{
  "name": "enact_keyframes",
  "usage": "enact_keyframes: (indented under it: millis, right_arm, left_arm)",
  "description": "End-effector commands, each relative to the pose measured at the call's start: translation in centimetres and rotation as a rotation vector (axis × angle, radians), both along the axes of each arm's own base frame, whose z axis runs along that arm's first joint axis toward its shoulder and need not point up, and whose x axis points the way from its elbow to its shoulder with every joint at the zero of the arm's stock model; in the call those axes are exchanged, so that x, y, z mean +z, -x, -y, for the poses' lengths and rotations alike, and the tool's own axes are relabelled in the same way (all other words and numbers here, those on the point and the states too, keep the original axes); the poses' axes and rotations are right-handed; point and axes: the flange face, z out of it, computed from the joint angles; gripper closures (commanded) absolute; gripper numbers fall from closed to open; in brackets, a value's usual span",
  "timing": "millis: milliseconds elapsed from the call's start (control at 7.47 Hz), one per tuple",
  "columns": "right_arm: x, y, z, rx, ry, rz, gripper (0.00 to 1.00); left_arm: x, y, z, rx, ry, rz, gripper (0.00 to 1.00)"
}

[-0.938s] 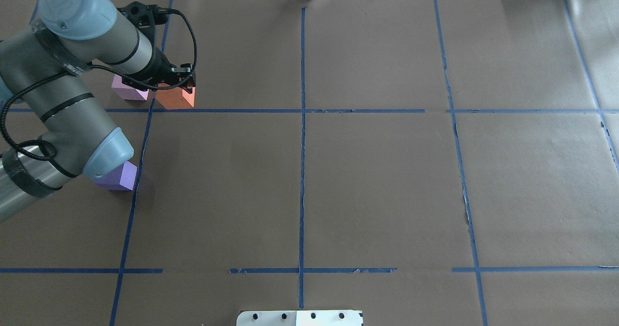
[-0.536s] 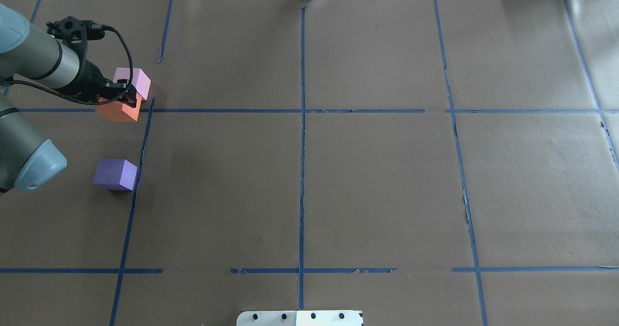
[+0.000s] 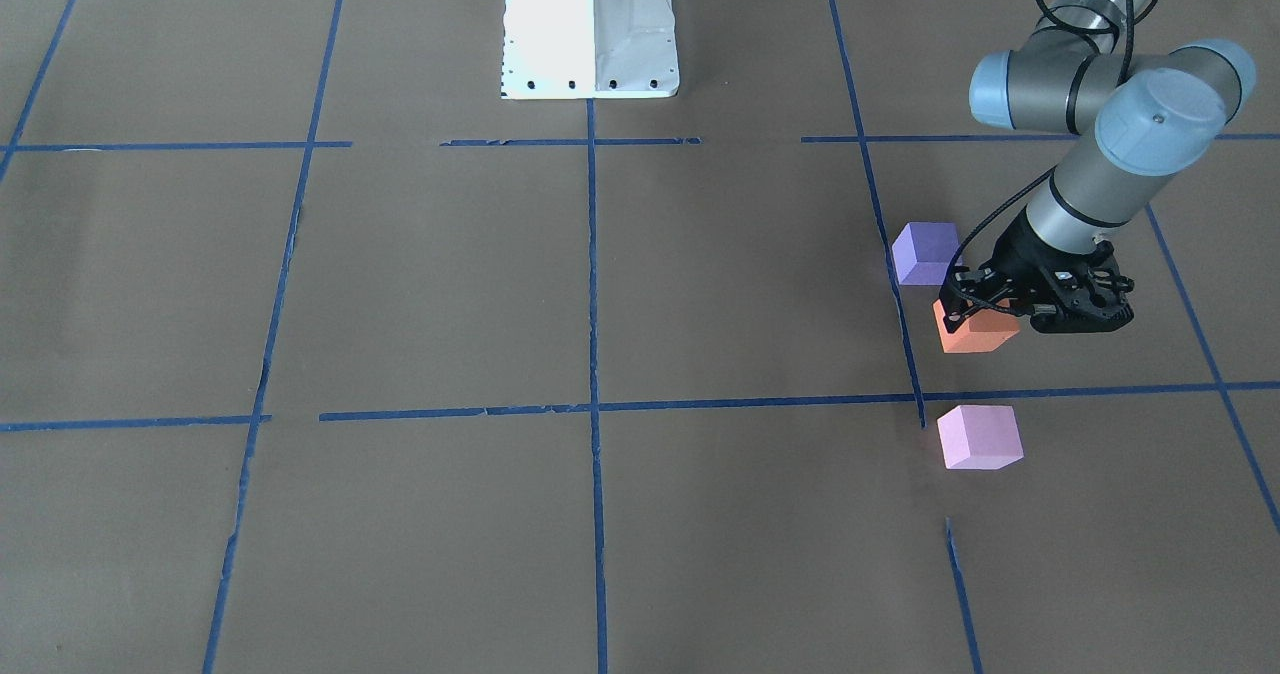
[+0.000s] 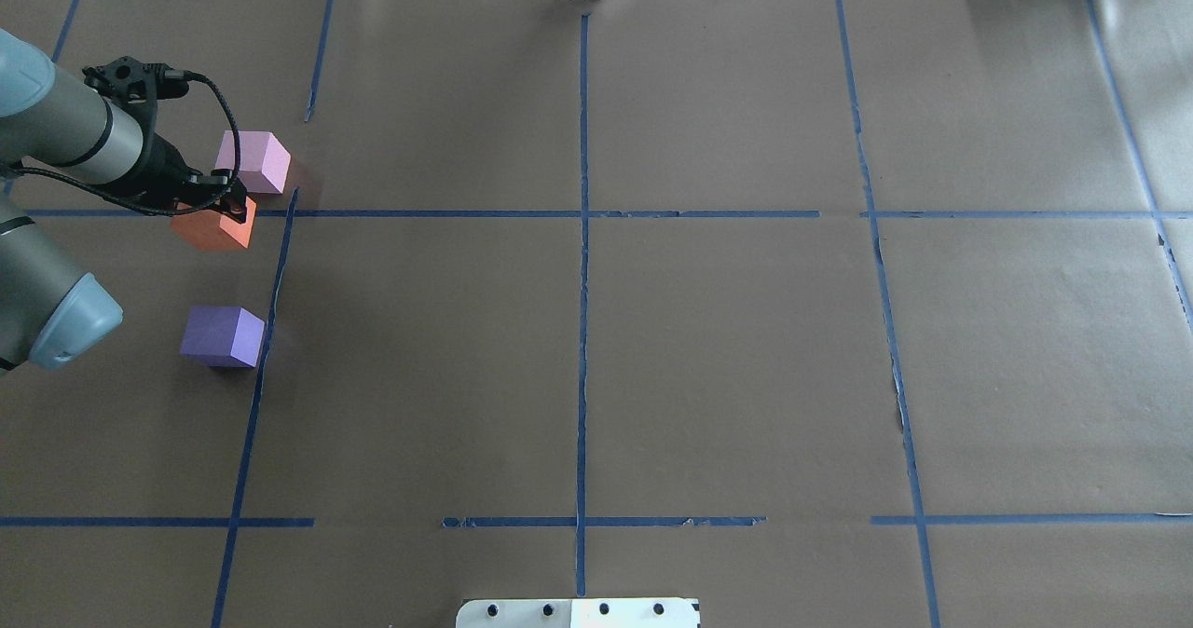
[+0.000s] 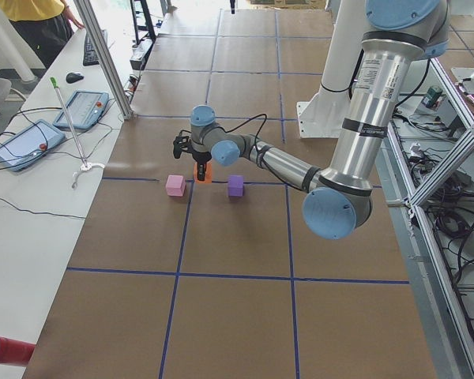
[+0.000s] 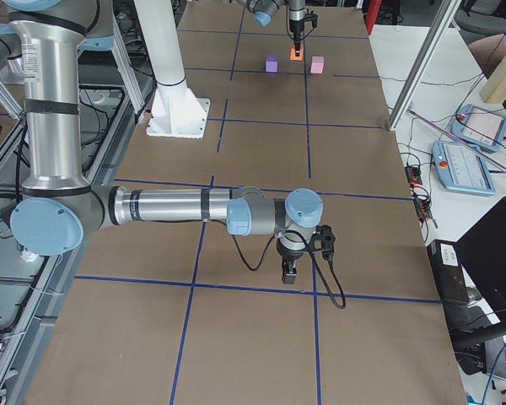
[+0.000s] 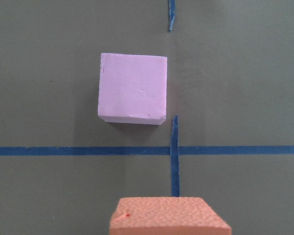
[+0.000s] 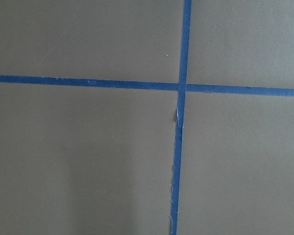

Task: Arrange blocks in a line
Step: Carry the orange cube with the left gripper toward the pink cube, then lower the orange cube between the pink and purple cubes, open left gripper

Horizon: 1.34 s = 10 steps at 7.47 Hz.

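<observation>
My left gripper (image 4: 220, 201) is shut on the orange block (image 4: 213, 228) and holds it low over the table, between the pink-lilac block (image 4: 253, 162) and the violet-purple block (image 4: 224, 334). The front view shows the same: the gripper (image 3: 985, 304), orange (image 3: 975, 332), purple (image 3: 925, 252), pink (image 3: 980, 436). In the left wrist view the orange block (image 7: 169, 218) is at the bottom edge and the pink block (image 7: 133, 88) lies ahead beyond a tape line. My right gripper (image 6: 291, 272) shows only in the exterior right view, low over the table, and I cannot tell whether it is open or shut.
Brown paper with blue tape lines (image 4: 582, 265) covers the table. The white robot base plate (image 3: 590, 24) is at the robot's side. A side bench with tablets (image 5: 31, 138) runs along the far edge. The right arm (image 6: 177, 207) lies stretched out low.
My left gripper carried the orange block from the right of the pink block to the left and back toward the robot, between the pink and purple blocks. The left arm swung left.
</observation>
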Motion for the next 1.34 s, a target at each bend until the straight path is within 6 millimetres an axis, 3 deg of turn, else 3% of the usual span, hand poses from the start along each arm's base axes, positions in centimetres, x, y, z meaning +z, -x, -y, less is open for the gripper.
enact_keyframes:
  millis: [0, 268, 804, 1205]
  right_arm:
    - [0.0, 0.0, 0.0, 0.000, 0.000, 0.000, 0.00]
    - [0.0, 0.0, 0.0, 0.000, -0.001, 0.000, 0.00]
    - [0.0, 0.0, 0.0, 0.000, -0.001, 0.000, 0.00]
    - [0.0, 0.0, 0.0, 0.000, -0.001, 0.000, 0.00]
  left_arm:
    - [2.5, -0.9, 0.8, -0.011, 0.018, -0.006, 0.87]
    - [5.0, -1.7, 1.1, -0.006, 0.020, -0.004, 0.87]
    - [3.9, -4.2, 0.7, -0.017, 0.037, -0.043, 0.87]
    - [4.2, -4.6, 0.5, -0.028, 0.037, -0.058, 0.86]
